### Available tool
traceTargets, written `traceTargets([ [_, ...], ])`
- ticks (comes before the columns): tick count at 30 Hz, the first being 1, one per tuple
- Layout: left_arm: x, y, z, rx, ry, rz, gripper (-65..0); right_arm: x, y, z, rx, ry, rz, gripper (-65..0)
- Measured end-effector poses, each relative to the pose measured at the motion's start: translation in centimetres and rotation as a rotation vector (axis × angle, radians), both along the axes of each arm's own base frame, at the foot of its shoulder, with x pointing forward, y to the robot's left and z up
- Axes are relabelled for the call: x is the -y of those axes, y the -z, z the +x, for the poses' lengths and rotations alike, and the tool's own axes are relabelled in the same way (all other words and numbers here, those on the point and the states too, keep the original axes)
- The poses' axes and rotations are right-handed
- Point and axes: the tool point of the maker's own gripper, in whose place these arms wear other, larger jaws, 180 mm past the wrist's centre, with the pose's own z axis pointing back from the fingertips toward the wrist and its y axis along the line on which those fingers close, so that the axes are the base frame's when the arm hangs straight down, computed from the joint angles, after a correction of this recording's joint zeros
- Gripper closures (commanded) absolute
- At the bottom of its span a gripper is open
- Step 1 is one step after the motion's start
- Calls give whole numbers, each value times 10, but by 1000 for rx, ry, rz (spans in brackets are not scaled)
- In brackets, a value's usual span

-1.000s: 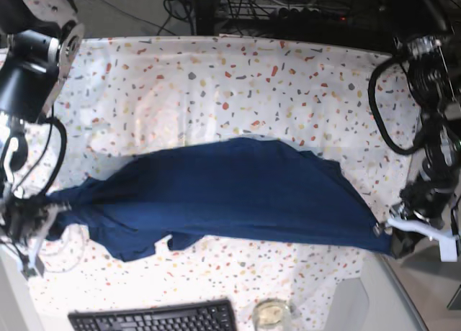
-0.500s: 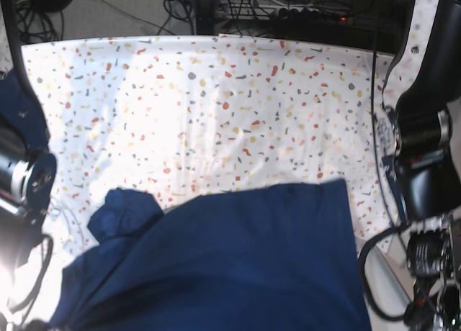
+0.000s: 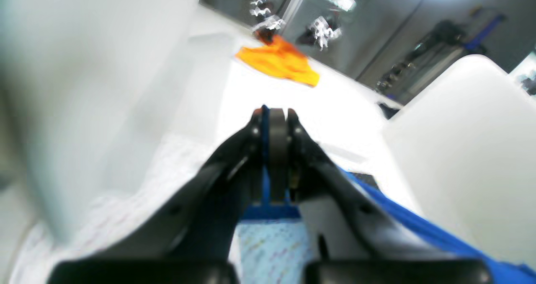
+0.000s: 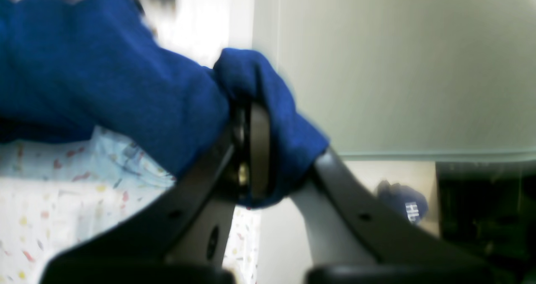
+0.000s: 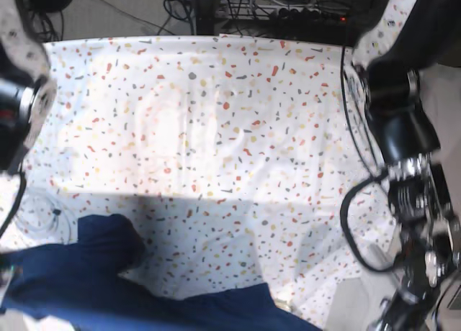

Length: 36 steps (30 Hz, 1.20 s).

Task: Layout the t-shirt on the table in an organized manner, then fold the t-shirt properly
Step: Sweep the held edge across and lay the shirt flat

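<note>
Lifted clear off the table point(image 5: 216, 129) since a second ago — t-shirt point(image 5: 108, 288) now hauled up toward the camera, only its lower hang showing along the near edge.

Nearest: left gripper point(image 3: 274, 120) clamped tight on a thin blue hem, right gripper point(image 4: 251, 150) clamped on a thick bunched fold of the same shirt. Held in the air between both, one sleeve drooping at near left. Nothing laid out yet; spreading flat and every fold left to do. Beyond: wide speckled cloth bare to the far edge, plenty of room to lay down. Orange cloth point(image 3: 278, 62) far off.
</note>
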Motion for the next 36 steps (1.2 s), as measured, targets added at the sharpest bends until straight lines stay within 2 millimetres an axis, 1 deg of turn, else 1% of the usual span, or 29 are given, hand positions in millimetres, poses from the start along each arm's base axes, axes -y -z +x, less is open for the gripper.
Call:
traceTargets([
  [2,-14,33,-25,-63,-37,26,0,-16,33,-24,-56,-7,17,0],
  [4,-20,70,-54,-138,-53,50,0,-32,72,-48,-113,-23,71,0],
  [5,-20,89,-68,-179,-54,59,0,-37,91,-62,-156,-12,94,0],
  [7,-20,135,-102,-293,-54,75,0,-45,137,-93,-267,5,145,0],
  [9,-16,172,-134,-393,-39,68,0,-49,171,-114,-311,21,213,0],
  [10,-19,186,-148,-433,-39,65,0,-50,187,-124,-333,31,248,0],
  [11,-23,199,-162,-472,-52,62,0,-56,202,-131,-331,32,310,0],
  [13,-38,220,-187,-540,-96,66,0,-64,233,-151,-352,45,424,0],
  [14,-44,230,-198,-574,-110,70,0,-66,247,-164,-379,63,462,0],
  [16,-51,246,-216,-627,-129,65,0,-65,269,-185,-420,109,532,0],
  [17,-54,251,-222,-638,-139,68,0,-62,276,-193,-437,130,541,0],
  [20,-58,258,-237,-616,-157,82,0,-60,286,-206,-426,144,571,0],
  [23,-66,269,-255,-629,-187,97,0,-63,292,-211,-395,135,594,0],
  [25,-71,277,-264,-633,-207,101,0,-63,294,-214,-391,135,604,0],
  [28,-73,293,-279,-676,-221,93,0,-61,296,-216,-384,145,614,0],
  [32,-79,295,-295,-663,-244,115,0,-59,296,-220,-361,159,631,0],
  [36,-80,301,-313,-694,-247,124,0,-60,298,-226,-366,161,637,0],
])
